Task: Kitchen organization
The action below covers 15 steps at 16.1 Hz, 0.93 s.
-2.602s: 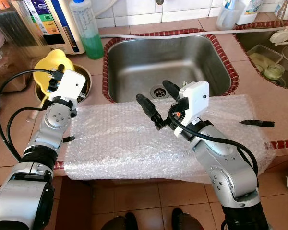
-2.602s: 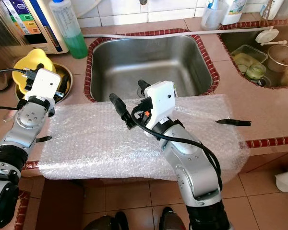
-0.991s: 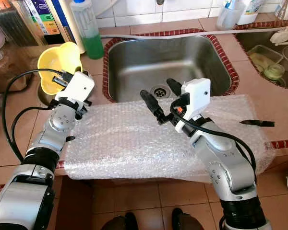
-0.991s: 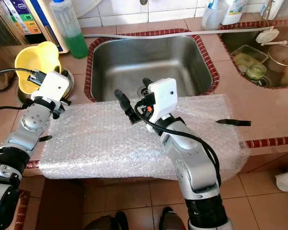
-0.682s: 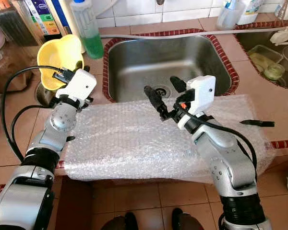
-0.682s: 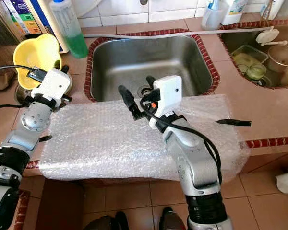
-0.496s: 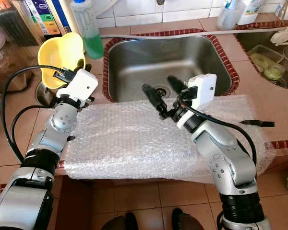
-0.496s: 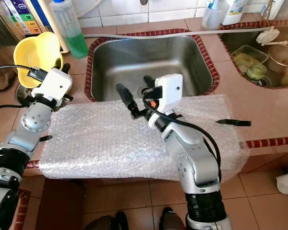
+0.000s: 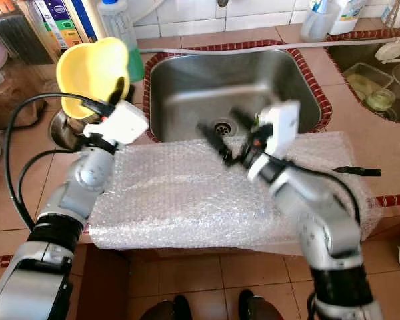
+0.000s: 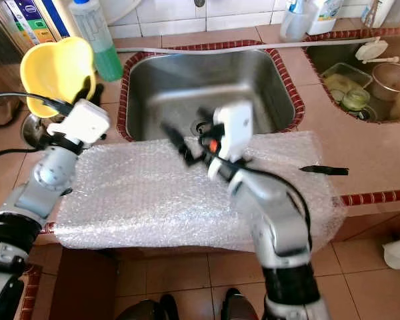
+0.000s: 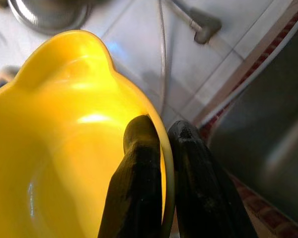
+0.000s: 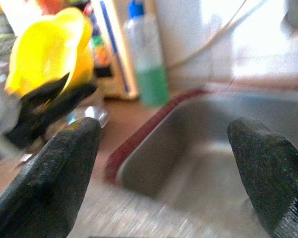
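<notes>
Left gripper (image 9: 122,88) clenched on the rim of the yellow plastic bowl with a wavy lip (image 9: 92,72), upper left of the frame. One black finger (image 11: 134,183) inside the bowl wall, the other finger outside, rim pinched between them. Bowl lifted off the counter and tipped, open mouth facing toward the camera and slightly right, its longer span running from upper right to lower left. Below it, lower left of the bowl, a round steel pot (image 9: 70,130) on the terracotta tile counter (image 9: 347,107). Just behind the bowl, a clear bottle of green liquid (image 10: 93,37) against the white wall tiles, very close to the bowl's upper edge.

Right gripper (image 9: 228,137) at centre frame, blurred, fingers spread wide and holding nothing, hovering over the near edge of the stainless steel sink basin (image 9: 187,80). Sheet of clear bubble wrap (image 9: 173,200) spread across the counter's front edge, under both arms. Small black strip (image 9: 357,171) lying on the wrap's right end. Sink basin open to the bowl's right.
</notes>
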Available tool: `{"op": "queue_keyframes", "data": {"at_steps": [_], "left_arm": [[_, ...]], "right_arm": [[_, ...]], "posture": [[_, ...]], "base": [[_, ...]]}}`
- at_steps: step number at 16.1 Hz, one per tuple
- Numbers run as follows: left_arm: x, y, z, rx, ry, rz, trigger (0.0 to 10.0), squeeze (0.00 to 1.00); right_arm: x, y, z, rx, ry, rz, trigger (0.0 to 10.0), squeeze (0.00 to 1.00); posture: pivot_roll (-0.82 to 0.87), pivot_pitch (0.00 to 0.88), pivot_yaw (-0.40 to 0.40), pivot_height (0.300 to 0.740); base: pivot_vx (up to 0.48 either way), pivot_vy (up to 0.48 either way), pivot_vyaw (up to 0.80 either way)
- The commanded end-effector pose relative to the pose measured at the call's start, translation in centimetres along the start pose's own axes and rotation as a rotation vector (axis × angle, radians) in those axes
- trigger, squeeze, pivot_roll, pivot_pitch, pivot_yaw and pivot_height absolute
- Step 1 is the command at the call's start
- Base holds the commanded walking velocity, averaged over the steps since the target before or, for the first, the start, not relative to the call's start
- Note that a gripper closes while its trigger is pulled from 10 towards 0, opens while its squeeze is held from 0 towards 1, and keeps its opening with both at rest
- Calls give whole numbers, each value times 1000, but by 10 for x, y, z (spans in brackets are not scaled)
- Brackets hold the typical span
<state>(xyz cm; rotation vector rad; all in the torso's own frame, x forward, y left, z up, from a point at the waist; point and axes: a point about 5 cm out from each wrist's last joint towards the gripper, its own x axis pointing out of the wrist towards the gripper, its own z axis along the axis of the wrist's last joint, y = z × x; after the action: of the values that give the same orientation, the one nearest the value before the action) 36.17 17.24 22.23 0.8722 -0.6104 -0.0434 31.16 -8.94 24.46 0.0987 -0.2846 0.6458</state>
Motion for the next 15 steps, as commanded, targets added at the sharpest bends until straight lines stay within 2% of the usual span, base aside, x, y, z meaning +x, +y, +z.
{"op": "queue_keyframes", "data": {"at_steps": [1, 4, 6, 7, 11, 12, 13, 14, 15], "left_arm": [[-2, -1, 9, 52, -70, -16, 0, 0], [-9, -19, 23, 94, -136, -77, 0, 0], [-13, -24, 26, 107, -148, -84, 0, 0], [-19, -32, 32, 131, -161, -87, 0, 0], [-28, -46, 43, 128, -190, -109, 0, 0], [-29, -47, 48, 136, -217, -117, 667, 0], [-29, -48, 51, 143, -237, -129, 2157, 0], [-29, -49, 53, 151, -252, -139, 2667, 0], [-29, -49, 55, 158, -265, -143, 2745, 0]], "right_arm": [[1, -8, 4, -28, -23, -60, 10000, 0], [5, -16, 12, -31, -65, -99, 10000, 0], [6, -17, 13, -33, -72, -109, 10000, 0], [10, -18, 13, -24, -83, -121, 10000, 0], [21, -18, 11, 8, -79, -101, 10000, 0], [26, -16, 10, 44, -72, -74, 10000, 0], [32, -13, 8, 69, -65, -45, 10000, 0], [37, -11, 8, 77, -63, -24, 10000, 0], [39, -10, 7, 86, -57, -9, 10000, 0]], "posture": [[-130, 241, 77, 740], [-120, 242, 76, 740], [-115, 242, 77, 740], [-111, 246, 78, 740], [-102, 260, 78, 740], [-98, 266, 76, 740], [-90, 269, 75, 740], [-90, 270, 74, 740], [-89, 271, 73, 740]], "base": [[0, 0, 0], [0, 0, 0], [0, 0, 0], [0, 0, 0], [0, 0, 0], [0, 0, 0], [0, 0, 0], [0, 0, 0], [0, 0, 0]]}}
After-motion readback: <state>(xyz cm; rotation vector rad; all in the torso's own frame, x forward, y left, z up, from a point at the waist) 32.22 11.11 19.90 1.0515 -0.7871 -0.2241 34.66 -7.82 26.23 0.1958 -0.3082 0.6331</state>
